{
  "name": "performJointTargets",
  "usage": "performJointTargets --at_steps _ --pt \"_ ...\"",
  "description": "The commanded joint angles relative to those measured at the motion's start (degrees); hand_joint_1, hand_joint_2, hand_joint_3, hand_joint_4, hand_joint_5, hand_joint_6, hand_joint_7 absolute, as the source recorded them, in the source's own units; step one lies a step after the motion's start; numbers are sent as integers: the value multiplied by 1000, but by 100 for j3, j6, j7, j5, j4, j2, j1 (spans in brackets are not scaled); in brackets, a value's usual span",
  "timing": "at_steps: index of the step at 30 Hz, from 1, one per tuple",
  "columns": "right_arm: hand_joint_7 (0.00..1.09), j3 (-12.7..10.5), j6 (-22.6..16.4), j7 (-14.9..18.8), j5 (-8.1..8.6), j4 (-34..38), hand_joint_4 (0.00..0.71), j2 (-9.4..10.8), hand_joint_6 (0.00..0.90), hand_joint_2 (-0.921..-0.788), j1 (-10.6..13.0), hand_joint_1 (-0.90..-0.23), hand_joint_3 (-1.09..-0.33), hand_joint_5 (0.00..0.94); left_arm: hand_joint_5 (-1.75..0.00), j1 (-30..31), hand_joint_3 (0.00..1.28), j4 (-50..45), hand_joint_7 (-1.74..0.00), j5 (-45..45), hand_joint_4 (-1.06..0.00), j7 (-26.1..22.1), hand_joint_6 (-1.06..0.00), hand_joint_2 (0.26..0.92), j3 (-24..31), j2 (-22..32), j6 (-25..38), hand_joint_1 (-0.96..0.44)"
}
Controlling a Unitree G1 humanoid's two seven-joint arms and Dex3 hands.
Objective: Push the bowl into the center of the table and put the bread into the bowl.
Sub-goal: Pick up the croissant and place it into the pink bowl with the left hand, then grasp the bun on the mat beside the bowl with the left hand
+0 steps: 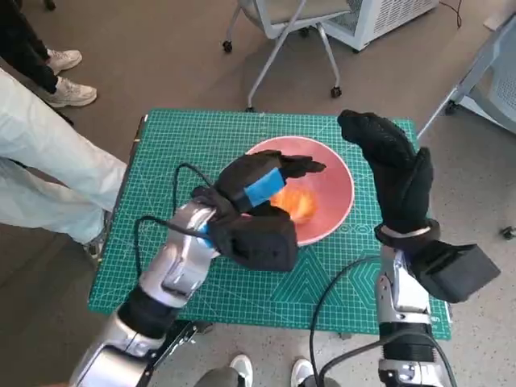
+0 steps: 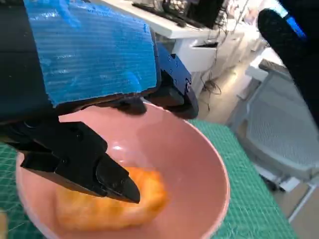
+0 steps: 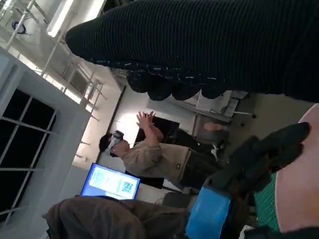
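Note:
The pink bowl stands on the green mat, a little right of the table's middle. An orange piece of bread lies inside it, also seen on the bowl's bottom in the left wrist view. My left hand hovers over the bowl's near-left side with its fingers spread above the bread, gripping nothing. My right hand stands raised just right of the bowl, fingers stretched out and empty. The bowl's rim is partly hidden under the left hand.
A green cutting mat covers the small table. A person's pale trouser legs stand close to the table's left edge. A chair base on castors is beyond the far edge. Shoes show at the near edge. A person with raised hands appears in the right wrist view.

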Motion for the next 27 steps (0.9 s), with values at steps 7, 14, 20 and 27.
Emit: performJointTargets --at_steps 7,14,20,27 --pt "500 9 142 -25 -6 3 180 10 84 -921 167 -667 -759 0 0 647 0 -1809 -14 -729 -192 -984 -398 822 918 728 510 -278" --pt "500 -4 165 -11 23 20 180 9 84 -921 162 -669 -758 0 0 1205 0 -2501 -13 -1171 -188 -1196 -401 812 1716 1250 590 -276" --pt "501 6 199 12 42 -6 179 17 83 -921 168 -668 -759 0 -1 1702 0 -2889 -13 -1187 -188 -1178 -403 808 2110 1564 667 -276" --pt "502 0 203 55 77 31 179 11 83 -921 158 -667 -759 0 -4 2185 0 -3153 -15 -609 -197 -1017 -413 793 2036 1826 763 -282"
